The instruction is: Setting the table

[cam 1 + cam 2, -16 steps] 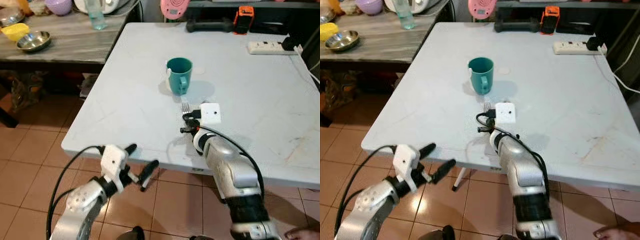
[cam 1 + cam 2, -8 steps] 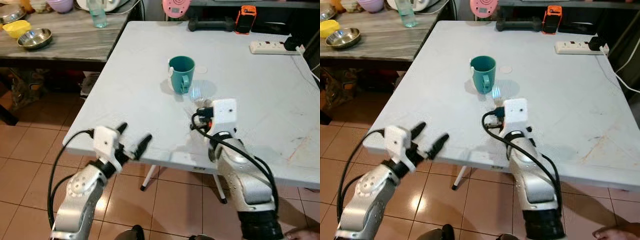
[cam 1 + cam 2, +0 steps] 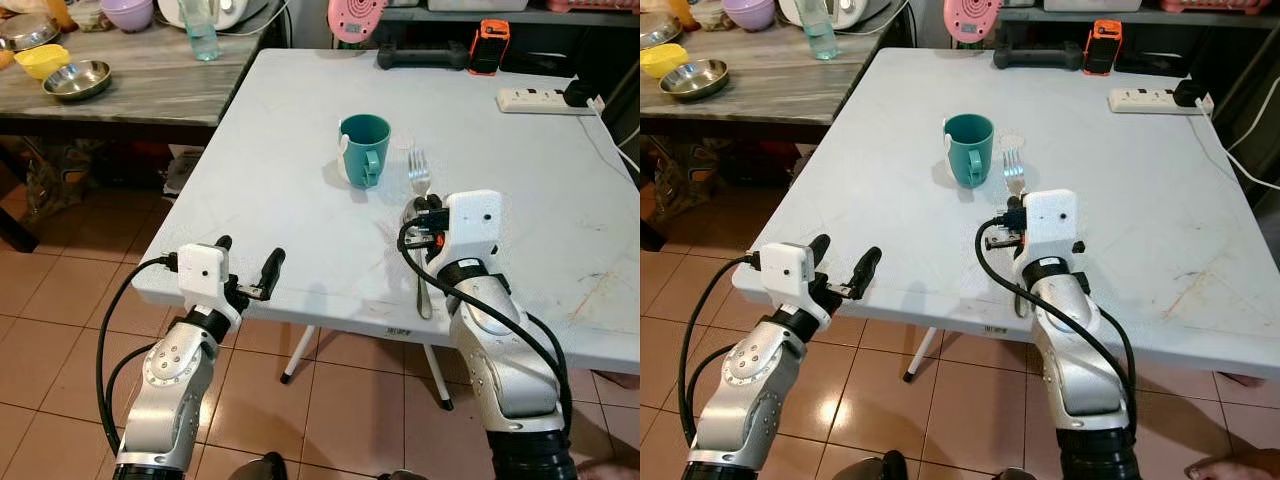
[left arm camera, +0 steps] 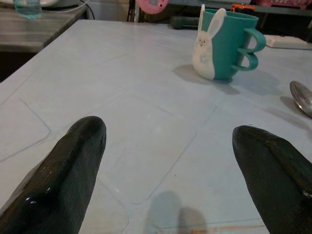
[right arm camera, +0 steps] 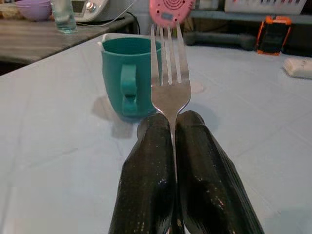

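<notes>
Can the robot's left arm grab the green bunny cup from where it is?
Probably yes. The left gripper hovers open at the table's near edge, and bare white table lies between it and the teal bunny mug. It would need a long stretch forward.

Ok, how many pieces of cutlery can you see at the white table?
2. A fork is clamped in the right gripper, near the teal mug. A spoon lies on the white table under that arm, which may hide more.
</notes>
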`<state>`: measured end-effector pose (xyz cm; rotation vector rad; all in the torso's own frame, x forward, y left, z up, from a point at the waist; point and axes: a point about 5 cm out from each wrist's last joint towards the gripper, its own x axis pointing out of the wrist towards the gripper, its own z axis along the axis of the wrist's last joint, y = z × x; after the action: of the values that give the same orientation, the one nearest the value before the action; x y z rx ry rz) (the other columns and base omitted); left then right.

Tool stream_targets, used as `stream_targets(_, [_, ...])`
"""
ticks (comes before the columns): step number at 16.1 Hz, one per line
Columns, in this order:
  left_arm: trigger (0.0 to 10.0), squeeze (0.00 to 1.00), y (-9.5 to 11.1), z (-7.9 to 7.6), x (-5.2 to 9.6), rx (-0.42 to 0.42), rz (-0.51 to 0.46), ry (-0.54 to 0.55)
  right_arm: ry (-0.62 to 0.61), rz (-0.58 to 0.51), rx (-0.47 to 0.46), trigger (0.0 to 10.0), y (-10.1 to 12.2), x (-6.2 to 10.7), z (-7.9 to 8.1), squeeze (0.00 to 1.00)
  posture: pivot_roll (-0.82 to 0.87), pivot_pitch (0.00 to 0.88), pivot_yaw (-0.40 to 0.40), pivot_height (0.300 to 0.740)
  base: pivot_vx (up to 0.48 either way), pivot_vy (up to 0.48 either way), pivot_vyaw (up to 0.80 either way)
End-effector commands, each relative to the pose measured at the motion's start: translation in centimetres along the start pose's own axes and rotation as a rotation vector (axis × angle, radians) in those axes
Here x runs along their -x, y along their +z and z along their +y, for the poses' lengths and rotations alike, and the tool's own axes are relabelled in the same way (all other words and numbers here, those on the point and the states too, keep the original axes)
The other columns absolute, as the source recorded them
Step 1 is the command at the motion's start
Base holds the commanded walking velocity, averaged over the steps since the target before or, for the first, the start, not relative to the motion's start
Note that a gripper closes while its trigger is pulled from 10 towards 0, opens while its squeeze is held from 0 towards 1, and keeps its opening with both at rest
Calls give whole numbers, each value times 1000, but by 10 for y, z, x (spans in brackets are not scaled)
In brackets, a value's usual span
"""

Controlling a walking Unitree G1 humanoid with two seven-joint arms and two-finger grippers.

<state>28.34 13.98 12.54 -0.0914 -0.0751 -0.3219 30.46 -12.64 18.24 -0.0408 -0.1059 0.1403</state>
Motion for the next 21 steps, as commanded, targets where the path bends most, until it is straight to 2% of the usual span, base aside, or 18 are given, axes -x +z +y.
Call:
stream_targets(1, [10000, 0, 0, 3, -1, -13, 2, 16, 20, -12, -46, 10000, 2, 3, 2, 0, -60, 109, 48, 740, 0, 0, 0])
stream_targets(7, [10000, 0, -4, -1, -4, -7, 6, 23, 30, -51, -57, 10000, 5, 1, 4, 0, -58, 106, 49, 740, 0, 0, -93])
stream_targets(14, [10000, 0, -8, -2, -3, -10, 13, 10, 22, -56, -59, 10000, 4, 2, 3, 0, -60, 107, 51, 740, 0, 371, -665])
stream_targets(21, [10000, 0, -11, -6, -4, -8, 16, 4, 41, -81, -65, 10000, 7, 1, 6, 0, -64, 109, 53, 740, 0, 453, 0])
